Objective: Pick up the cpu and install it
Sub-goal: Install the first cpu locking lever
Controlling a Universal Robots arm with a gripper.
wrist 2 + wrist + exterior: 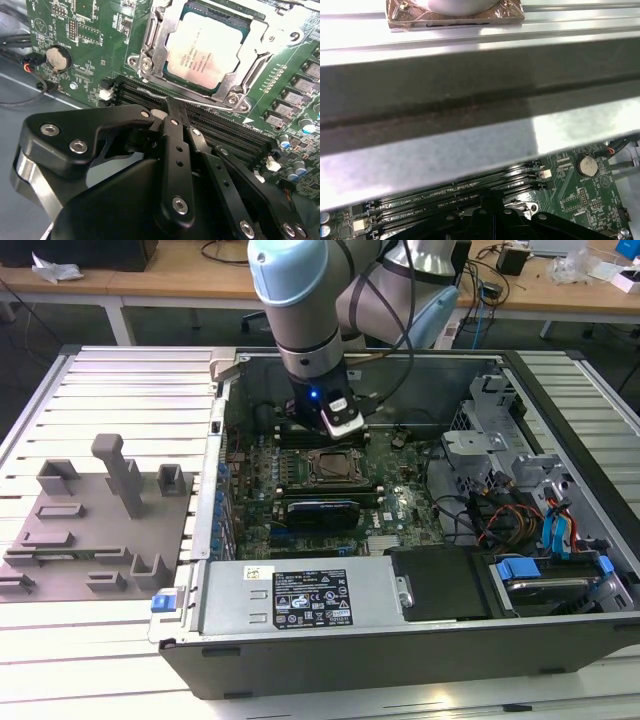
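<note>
Black gripper (172,107) fingers meet at a single tip, pressed together with nothing between them, just above the memory slots (210,127) beside the socket. Past that tip the cpu (212,47) lies flat in its metal socket frame on the green motherboard (90,45), inside the open computer case (400,640). Farther from the socket, the case rests on a ribbed metal table (110,370) beside a grey fixture plate (95,525). Beyond stand wooden desks (180,280) strewn with cables.

wooden desks (200,275) at back | ribbed metal table (110,380) | dark floor (60,325)
</note>
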